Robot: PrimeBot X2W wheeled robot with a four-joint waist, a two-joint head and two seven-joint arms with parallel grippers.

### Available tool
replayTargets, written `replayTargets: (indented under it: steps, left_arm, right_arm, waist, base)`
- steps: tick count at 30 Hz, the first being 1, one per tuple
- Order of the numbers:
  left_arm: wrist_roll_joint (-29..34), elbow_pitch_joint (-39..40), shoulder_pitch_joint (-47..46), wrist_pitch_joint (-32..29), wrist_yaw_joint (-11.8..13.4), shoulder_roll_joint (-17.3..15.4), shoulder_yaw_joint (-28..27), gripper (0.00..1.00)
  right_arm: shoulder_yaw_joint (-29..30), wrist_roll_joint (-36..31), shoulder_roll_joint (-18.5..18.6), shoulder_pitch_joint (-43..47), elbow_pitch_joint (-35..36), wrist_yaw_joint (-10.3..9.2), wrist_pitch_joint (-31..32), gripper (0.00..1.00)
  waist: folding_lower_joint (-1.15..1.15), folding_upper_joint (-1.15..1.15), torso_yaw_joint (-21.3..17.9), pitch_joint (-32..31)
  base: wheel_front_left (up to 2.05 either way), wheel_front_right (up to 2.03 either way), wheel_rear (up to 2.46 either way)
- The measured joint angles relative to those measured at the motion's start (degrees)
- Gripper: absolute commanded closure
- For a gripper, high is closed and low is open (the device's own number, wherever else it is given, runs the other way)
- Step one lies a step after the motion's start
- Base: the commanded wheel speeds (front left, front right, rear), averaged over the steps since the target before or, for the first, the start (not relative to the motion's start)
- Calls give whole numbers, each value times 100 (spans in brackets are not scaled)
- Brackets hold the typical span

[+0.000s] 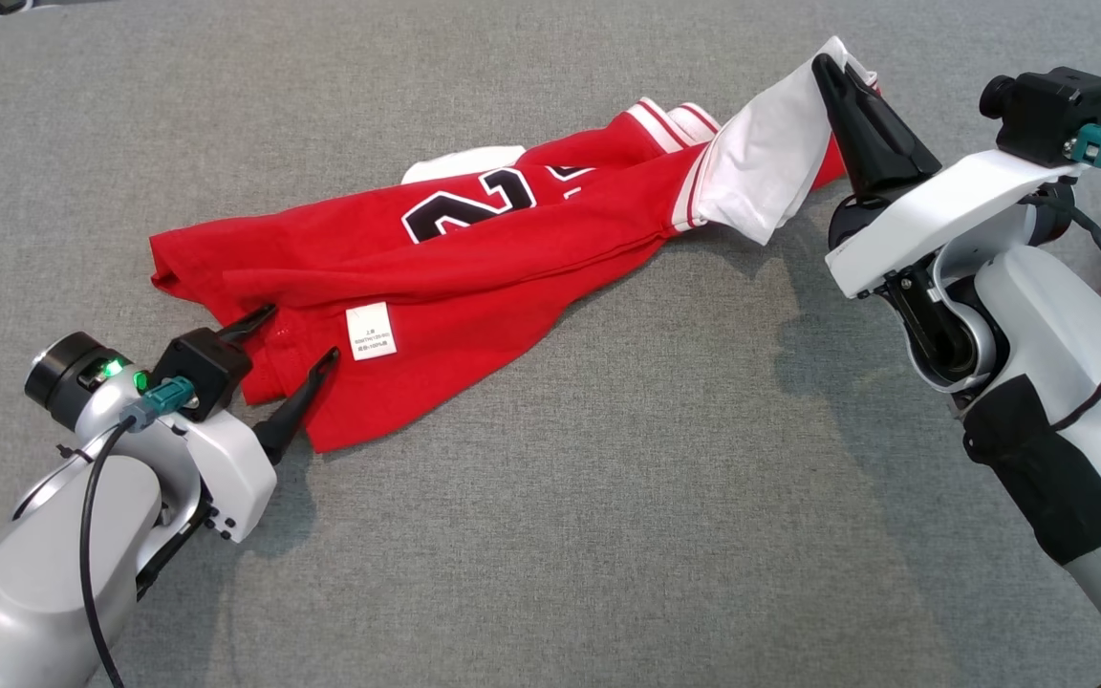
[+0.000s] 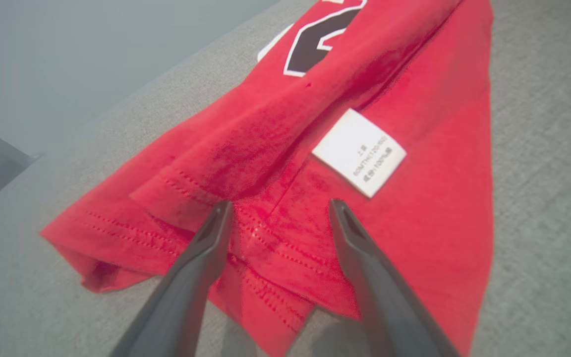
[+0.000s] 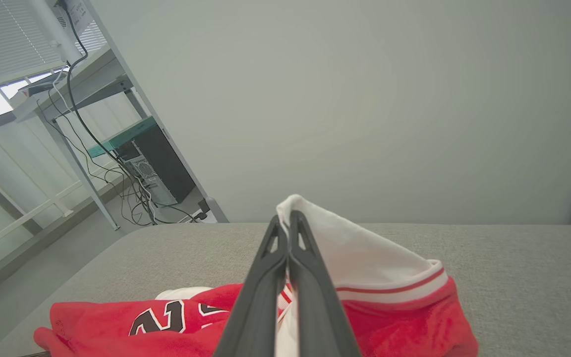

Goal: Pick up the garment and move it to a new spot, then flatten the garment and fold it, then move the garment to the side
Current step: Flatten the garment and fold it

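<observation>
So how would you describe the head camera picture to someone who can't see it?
A crumpled red jersey with black numbers lies on a grey fabric surface. The right gripper is shut on its white sleeve, holding that end up; the open left gripper sits at the hem at the other end.

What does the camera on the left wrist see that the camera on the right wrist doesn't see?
Left wrist view, alone of the two: the white label on the garment, the stitched hem, and the left claw, open over that hem.
Right wrist view, alone of the two: the right claw, shut on the garment's white part, plus a computer tower and cables beside a pale wall.
Both: the red garment with its black number, lying on the grey surface.
</observation>
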State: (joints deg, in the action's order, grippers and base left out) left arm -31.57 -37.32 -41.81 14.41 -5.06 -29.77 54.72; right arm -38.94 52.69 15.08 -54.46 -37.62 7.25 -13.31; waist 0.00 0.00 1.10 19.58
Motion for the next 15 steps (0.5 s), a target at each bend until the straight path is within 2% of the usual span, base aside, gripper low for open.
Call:
replayTargets:
  steps: [8,9,11,13,15]
  left_arm:
    - [304,-111,-2,0,-99,-7,-158,0]
    - [313,-178,-5,0,-102,0,-156,5]
    - [316,-325,-10,0,-147,-2,-141,28]
    - [316,-402,-52,1,-186,8,-123,30]
    - [316,-438,-142,1,-196,26,-123,28]
  right_arm:
    - [-24,0,-21,-16,5,0,-34,100]
    - [-26,0,-24,-17,7,0,-34,100]
    - [-30,0,-29,-19,11,0,-34,100]
    - [-33,0,-35,-21,21,-1,-34,100]
    - [-34,1,-37,-25,32,0,-34,100]
  waist:
    - [0,0,-15,79]
    - [0,0,-20,91]
    - [0,0,-32,118]
    - [0,0,-46,142]
    - [0,0,-59,166]
  base:
    - [0,0,0]
    - [0,0,0]
    - [0,0,0]
    - [0,0,0]
    - [0,0,0]
